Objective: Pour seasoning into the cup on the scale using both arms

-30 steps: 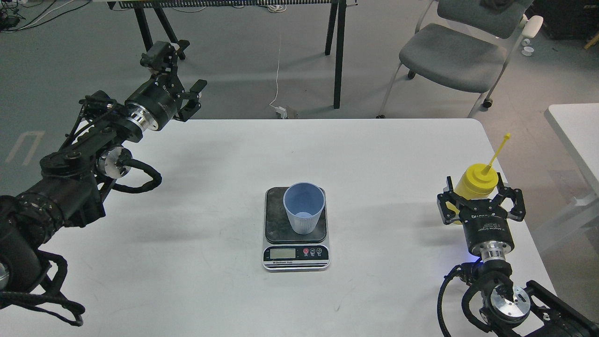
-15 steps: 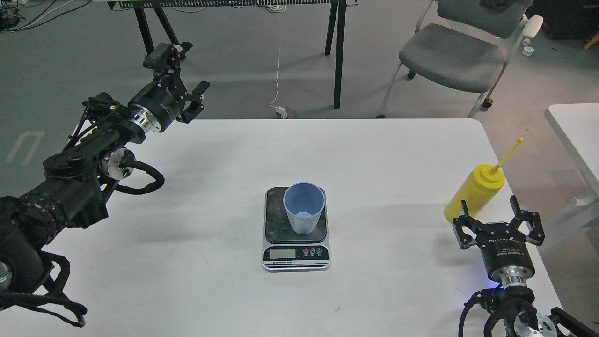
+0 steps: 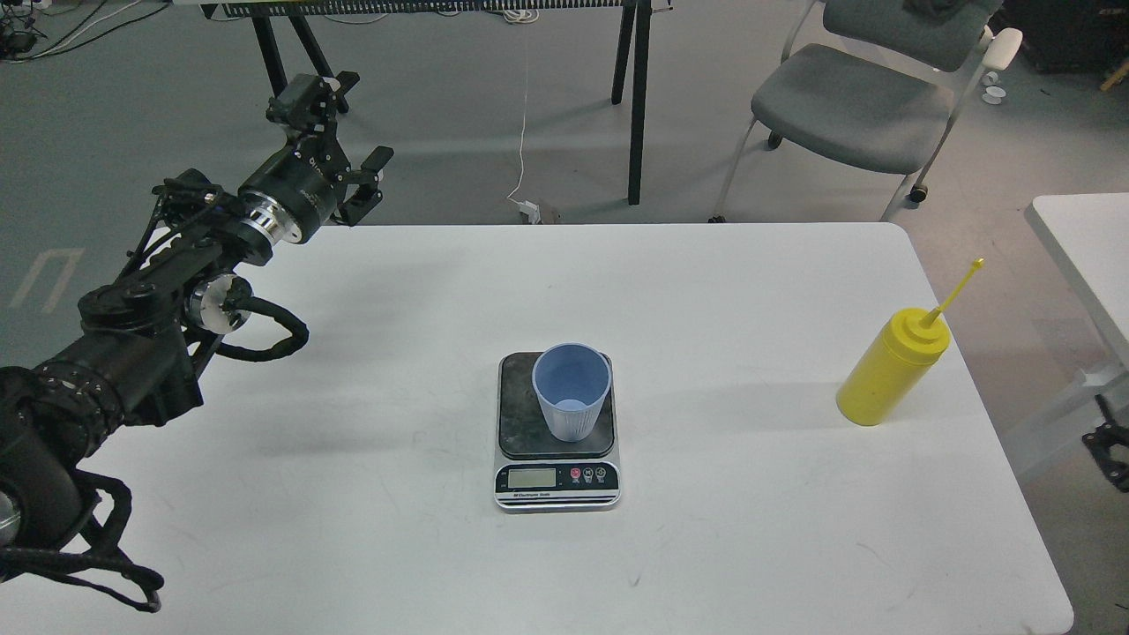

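The light blue cup (image 3: 571, 392) stands upright on the dark plate of the scale (image 3: 557, 477) in the middle of the white table. The yellow seasoning bottle (image 3: 891, 372) stands free near the table's right edge, its cap strap sticking up to the right. My left gripper (image 3: 342, 134) is open and empty, high over the table's far left corner, far from the cup. Of my right gripper (image 3: 1110, 445) only a small black part shows at the right edge, beyond the table and apart from the bottle.
The white table (image 3: 353, 423) holds only the scale, cup and bottle. A grey chair (image 3: 851, 101) and black table legs (image 3: 637, 97) stand behind it. A second white table (image 3: 1089, 238) is at the right.
My right gripper has left the bottle and drawn away to the right, off the table's edge. The bottle stays standing alone. The left arm has hardly moved.
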Controlling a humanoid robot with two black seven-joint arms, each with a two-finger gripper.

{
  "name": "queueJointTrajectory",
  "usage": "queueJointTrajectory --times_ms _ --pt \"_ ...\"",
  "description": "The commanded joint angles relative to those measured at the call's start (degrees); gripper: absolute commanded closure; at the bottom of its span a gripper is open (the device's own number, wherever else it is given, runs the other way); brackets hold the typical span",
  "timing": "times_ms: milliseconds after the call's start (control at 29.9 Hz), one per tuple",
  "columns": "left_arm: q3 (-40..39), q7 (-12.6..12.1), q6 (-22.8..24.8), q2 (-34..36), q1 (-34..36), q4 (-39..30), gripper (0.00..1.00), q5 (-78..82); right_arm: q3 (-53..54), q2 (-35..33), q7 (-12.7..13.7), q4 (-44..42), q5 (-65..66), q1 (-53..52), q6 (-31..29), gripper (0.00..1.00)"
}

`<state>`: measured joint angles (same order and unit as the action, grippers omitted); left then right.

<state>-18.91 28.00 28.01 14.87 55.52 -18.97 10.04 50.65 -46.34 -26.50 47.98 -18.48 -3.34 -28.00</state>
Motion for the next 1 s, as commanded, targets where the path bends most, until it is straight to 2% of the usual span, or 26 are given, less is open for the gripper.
queueJointTrajectory --times_ms 0,67,200,401,568,802,969 --pt "-0.16 0.00 -0.01 -0.01 0.03 0.07 0.01 -0.37 -2.74 -2.26 3.99 -8.32 5.01 -9.46 0.00 0.01" --pt "-0.25 0.00 -0.01 -0.01 0.03 -0.02 0.01 -0.54 -5.20 -2.26 5.84 -12.81 10.54 -17.71 0.00 0.01" --pt "-0.25 0.00 -0.01 0.07 0.12 0.07 0.01 -0.54 -11.87 -0.95 6.90 -19.49 18.03 -32.84 0.00 0.01" --pt "-0.34 0.00 -0.01 0.16 0.47 0.07 0.01 -0.63 -19.10 8.00 6.90 -19.16 18.13 -48.06 0.00 0.01" --pt "-0.43 0.00 -0.01 0.16 0.82 0.07 0.01 -0.63 -19.36 18.29 6.90 -18.11 18.22 -50.89 0.00 0.01" --pt "-0.86 0.00 -0.01 1.04 1.26 0.33 0.01 -0.72 -18.66 22.17 6.11 -7.13 18.13 -48.26 0.00 0.01" --pt "-1.04 0.00 -0.01 1.13 1.35 0.33 0.01 -0.63 -18.66 25.68 6.11 -6.59 18.13 -48.25 0.00 0.01"
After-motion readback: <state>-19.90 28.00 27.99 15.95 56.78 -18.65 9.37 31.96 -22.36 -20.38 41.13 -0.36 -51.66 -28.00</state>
